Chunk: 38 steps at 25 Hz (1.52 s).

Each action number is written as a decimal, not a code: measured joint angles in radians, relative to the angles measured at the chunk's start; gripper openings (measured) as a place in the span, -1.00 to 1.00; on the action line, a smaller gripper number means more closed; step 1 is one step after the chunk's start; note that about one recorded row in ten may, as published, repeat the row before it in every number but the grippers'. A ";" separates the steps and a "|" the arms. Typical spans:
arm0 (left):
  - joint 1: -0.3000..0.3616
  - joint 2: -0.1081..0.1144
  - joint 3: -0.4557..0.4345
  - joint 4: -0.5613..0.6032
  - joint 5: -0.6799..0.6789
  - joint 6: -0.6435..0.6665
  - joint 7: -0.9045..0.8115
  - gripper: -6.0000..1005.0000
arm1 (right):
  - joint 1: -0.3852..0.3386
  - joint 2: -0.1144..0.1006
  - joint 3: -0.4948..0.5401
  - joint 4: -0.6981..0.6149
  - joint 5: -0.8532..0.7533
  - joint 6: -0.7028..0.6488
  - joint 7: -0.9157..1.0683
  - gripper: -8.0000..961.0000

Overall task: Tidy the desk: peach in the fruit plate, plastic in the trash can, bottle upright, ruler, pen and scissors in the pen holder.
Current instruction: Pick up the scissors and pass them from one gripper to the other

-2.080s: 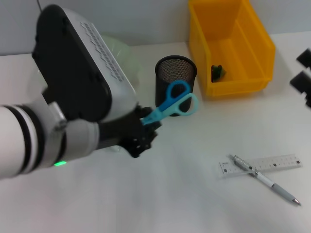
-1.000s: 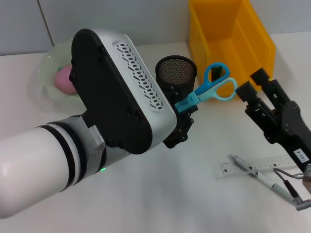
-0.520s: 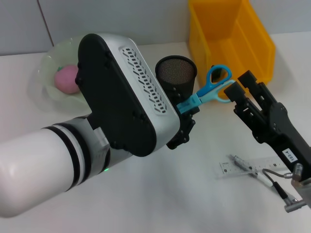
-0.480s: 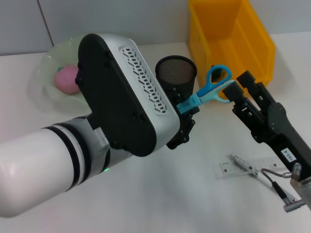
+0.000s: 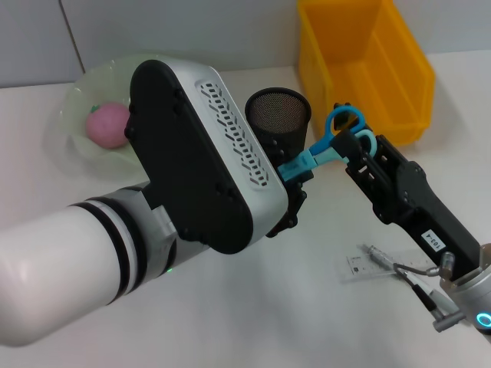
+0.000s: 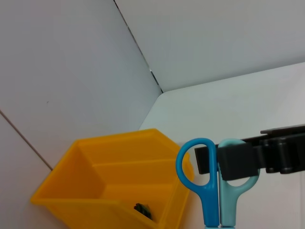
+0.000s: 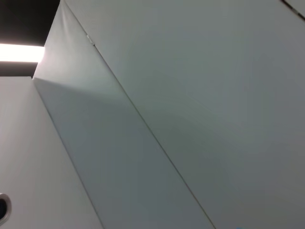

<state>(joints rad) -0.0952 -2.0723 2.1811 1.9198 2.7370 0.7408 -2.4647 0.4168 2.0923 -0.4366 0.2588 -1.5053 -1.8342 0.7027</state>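
The left gripper [image 5: 295,172] pinches the scissors [image 5: 328,142] by the blades, above the counter [image 5: 253,307] beside the pen holder [image 5: 278,123]. The right gripper [image 5: 359,146] closes on their handles

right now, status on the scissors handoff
Left tool shut on scissors at the blade end, held above the table. Right tool at the handle loops, grip unclear. Pen holder just behind, nothing between.
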 joint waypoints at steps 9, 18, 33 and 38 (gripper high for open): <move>0.000 0.000 0.000 -0.003 0.000 0.000 -0.002 -0.52 | 0.004 0.000 0.004 0.003 -0.006 0.001 0.004 -0.26; -0.001 0.000 0.000 -0.005 -0.001 0.000 -0.002 -0.52 | 0.003 0.000 0.010 0.003 0.000 0.006 0.017 -0.39; -0.008 0.000 0.000 -0.004 0.000 0.001 -0.002 -0.52 | 0.012 0.000 0.029 0.007 -0.005 0.056 0.055 -0.56; -0.012 0.000 0.006 -0.010 0.000 0.002 -0.002 -0.52 | 0.014 -0.002 0.028 0.003 -0.032 0.048 0.055 -0.71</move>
<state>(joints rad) -0.1075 -2.0722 2.1869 1.9093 2.7372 0.7431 -2.4667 0.4313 2.0904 -0.4084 0.2623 -1.5375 -1.7863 0.7576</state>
